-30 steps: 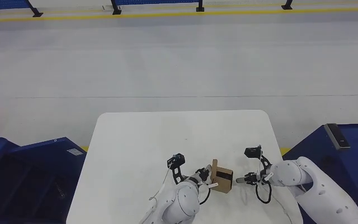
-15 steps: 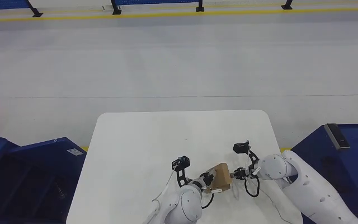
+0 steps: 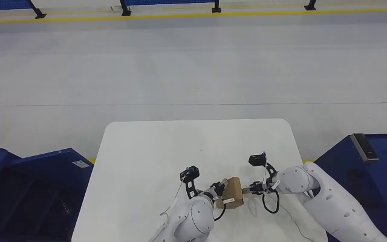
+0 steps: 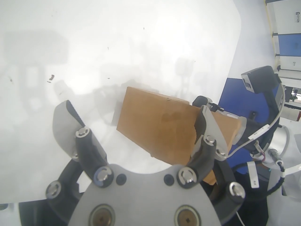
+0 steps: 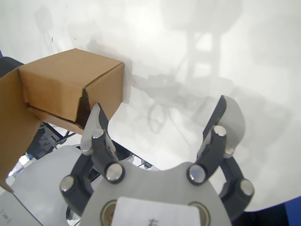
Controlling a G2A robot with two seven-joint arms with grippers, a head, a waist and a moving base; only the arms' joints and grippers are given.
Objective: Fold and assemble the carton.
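**Carton loose between two spread tools**

The brown carton [image 3: 233, 192] lies on the white bench [image 3: 151, 157], close to its near edge and between the two arms. It has its box shape, but one end is unfinished: a large flap [image 5: 9, 118] stands open, and the small end panel beside it gapes at the corner.

The right tool [image 5: 160, 105] is spread wide. One finger [image 5: 94, 123] sits just at that gaping corner and the other is over bare bench. The left tool [image 4: 134, 112] is spread too. One finger [image 4: 208, 125] overlaps the carton's end towards the right arm, though whether it touches I cannot tell. Nothing is pinched.

The danger, to my eye, is that neither tool holds the box. A push from the right finger could skid it towards the edge rather than fold anything. It could also snag the raw edge and crumple it. The tools are also near enough to knock together.
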